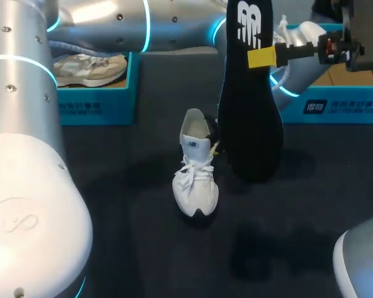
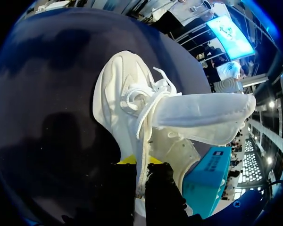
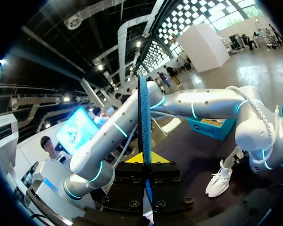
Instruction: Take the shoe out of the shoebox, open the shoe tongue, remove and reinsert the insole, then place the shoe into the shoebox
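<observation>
A white shoe [image 1: 196, 180] stands on the dark table, toe toward me, its tongue [image 1: 193, 124] pulled upright. My left gripper [image 2: 141, 162] is shut on the rim of the shoe [image 2: 127, 103] beside the tongue. In the head view that gripper is mostly hidden behind the insole. The black insole [image 1: 252, 105] hangs upright above the table just right of the shoe, with my right gripper [image 1: 261, 57] shut on its upper part. Seen from the right wrist, the insole [image 3: 143, 117] stands edge-on between the fingers of that gripper [image 3: 145, 162], and the shoe [image 3: 220, 181] lies far below.
An open teal shoebox [image 1: 96, 102] at the back left holds another pale shoe [image 1: 90, 68]. A second teal box [image 1: 342, 108] stands at the back right. My left arm [image 1: 143, 25] spans the back of the table.
</observation>
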